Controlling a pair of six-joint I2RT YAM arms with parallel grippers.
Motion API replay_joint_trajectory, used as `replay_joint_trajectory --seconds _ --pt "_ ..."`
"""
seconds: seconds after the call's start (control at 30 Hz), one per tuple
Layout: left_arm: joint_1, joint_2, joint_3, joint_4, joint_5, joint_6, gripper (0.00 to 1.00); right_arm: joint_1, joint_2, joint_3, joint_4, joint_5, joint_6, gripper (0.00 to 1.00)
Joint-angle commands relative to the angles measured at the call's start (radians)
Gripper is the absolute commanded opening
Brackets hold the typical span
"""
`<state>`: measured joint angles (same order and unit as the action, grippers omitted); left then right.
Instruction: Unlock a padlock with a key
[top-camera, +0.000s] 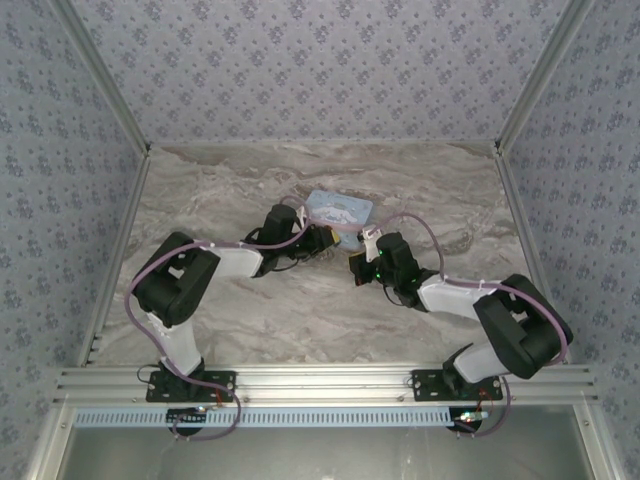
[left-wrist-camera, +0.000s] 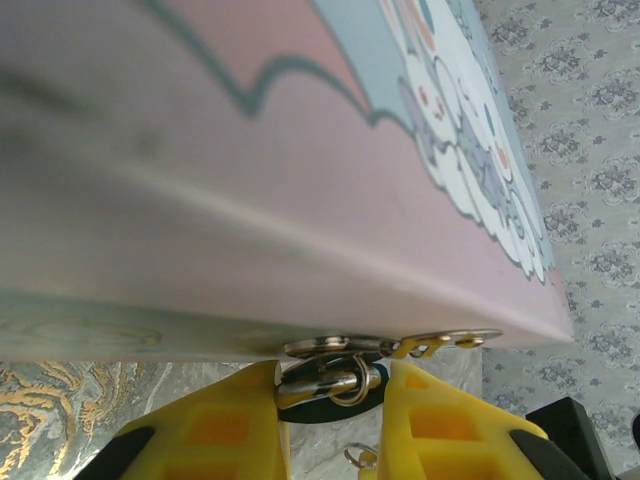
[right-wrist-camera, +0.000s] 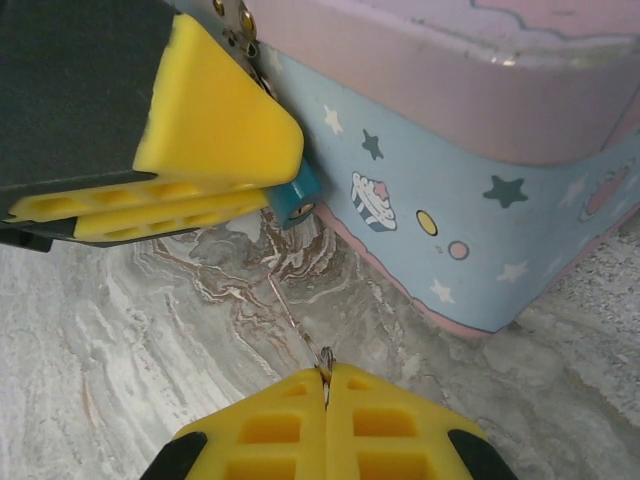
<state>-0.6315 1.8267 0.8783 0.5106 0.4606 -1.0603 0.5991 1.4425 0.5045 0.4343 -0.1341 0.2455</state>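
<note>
The tiny padlock (right-wrist-camera: 296, 198), a teal body with a grey-metal loop (left-wrist-camera: 325, 378), hangs at the front latch of the pastel-blue cartoon tin (top-camera: 339, 211). My left gripper (left-wrist-camera: 333, 376) is shut on the padlock, one yellow finger (right-wrist-camera: 215, 110) on each side of it. My right gripper (right-wrist-camera: 326, 372) is shut on a thin key (right-wrist-camera: 295, 320). The key's blade points up toward the padlock's keyhole, and its tip stops a short way below the keyhole. In the top view the left gripper (top-camera: 328, 238) and right gripper (top-camera: 358, 262) meet at the tin's near edge.
The tin (right-wrist-camera: 470, 190) stands on the marble table (top-camera: 240, 300) just behind both grippers. Its brass latch plate (left-wrist-camera: 440, 343) juts out over the padlock. Patterned walls close in the back and sides, with free table surface to the left, right and front.
</note>
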Motion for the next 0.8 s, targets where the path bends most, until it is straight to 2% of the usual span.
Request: replay_joint_trajectory --seconds 0.0,0.77 --pt "-0.011 -0.043 0.036 0.007 0.036 -0.015 0.17 -0.001 0.023 0.009 0.030 0.028 -0.029 0.01" --pt "-0.012 -0.040 0.037 0.007 0.041 -0.015 0.16 -0.010 0.075 0.061 0.054 0.038 -0.019 0.01"
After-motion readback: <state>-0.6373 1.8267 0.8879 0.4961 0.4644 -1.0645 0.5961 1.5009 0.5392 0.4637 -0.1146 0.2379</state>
